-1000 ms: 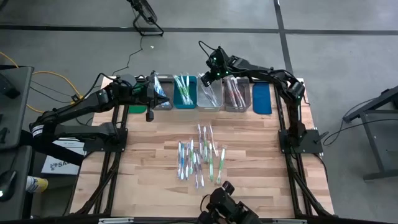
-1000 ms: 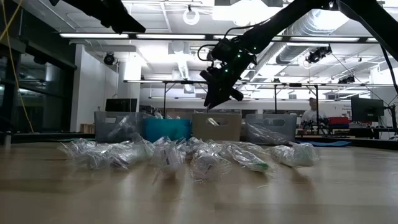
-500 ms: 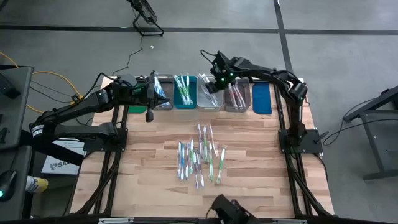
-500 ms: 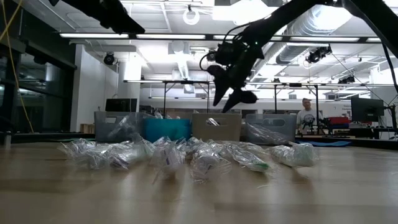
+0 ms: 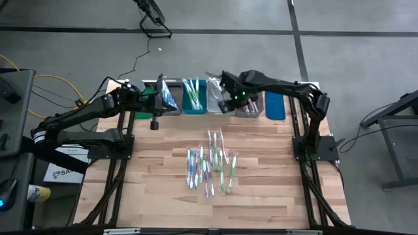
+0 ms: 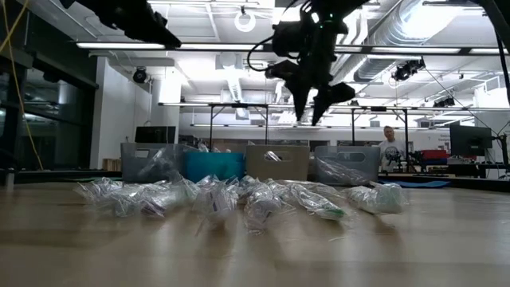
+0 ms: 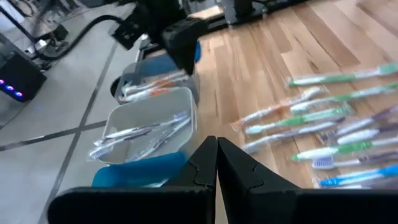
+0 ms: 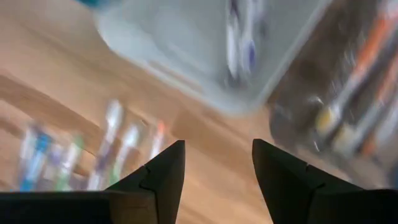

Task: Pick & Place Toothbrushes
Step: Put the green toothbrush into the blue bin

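Observation:
Several toothbrushes (image 5: 210, 163) in clear wrappers lie in a loose heap on the middle of the wooden table (image 5: 150, 183), also seen in the low view (image 6: 239, 199). My right gripper (image 5: 225, 104) hangs open high above the near rim of the clear bin (image 5: 219, 91), fingers pointing down, nothing between them (image 8: 214, 174). My left gripper (image 5: 171, 99) stands shut and empty in the air over the bins at the far left; its own view shows the fingertips together (image 7: 216, 155).
A row of bins stands along the far edge: grey (image 5: 173, 108), teal (image 5: 194, 108) with toothbrushes, clear, another grey (image 5: 249, 109), and a blue piece (image 5: 275, 104). Bare wood lies left, right and near of the heap. A person (image 6: 390, 147) is in the room behind.
My right gripper has come from over the clear bin toward the table's near edge, rising a little, and has tipped from slanting to pointing almost straight down. The gap between its fingers has widened.

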### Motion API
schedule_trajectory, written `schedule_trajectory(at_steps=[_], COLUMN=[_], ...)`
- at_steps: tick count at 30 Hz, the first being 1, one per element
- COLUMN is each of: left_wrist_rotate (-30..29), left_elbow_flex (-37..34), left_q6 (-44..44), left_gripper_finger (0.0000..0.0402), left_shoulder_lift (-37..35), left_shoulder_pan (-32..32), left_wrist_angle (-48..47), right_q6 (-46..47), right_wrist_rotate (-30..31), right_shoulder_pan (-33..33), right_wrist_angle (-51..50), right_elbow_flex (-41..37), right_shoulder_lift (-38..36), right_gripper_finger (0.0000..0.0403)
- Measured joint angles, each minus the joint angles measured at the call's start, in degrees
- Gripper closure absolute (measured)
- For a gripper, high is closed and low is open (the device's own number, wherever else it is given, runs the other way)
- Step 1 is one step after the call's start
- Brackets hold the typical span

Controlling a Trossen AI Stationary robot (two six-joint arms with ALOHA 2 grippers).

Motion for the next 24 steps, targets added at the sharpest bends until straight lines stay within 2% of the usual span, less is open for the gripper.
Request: schedule_trajectory(at_steps=[4,14,24], left_wrist_rotate=[0.07,6.99,8.71], left_elbow_flex=[0.02,0.02,-0.01], left_q6=[2.50,8.30,12.91], left_gripper_finger=[0.0394,0.0394,0.0394], left_shoulder_lift=[-0.07,-0.26,-2.54], left_shoulder_pan=[0.00,0.00,0.00], left_wrist_angle=[-1.96,-4.51,-7.17], right_q6=[5.62,25.63,47.22], right_wrist_rotate=[2.30,2.73,4.29], right_shoulder_pan=[4.87,17.64,29.35], right_wrist_angle=[-5.56,-1.98,-1.04], right_elbow_flex=[-0.04,-6.53,-8.37], right_shoulder_lift=[0.00,0.08,0.07], right_gripper_finger=[0.0223,0.0223,0.0223])
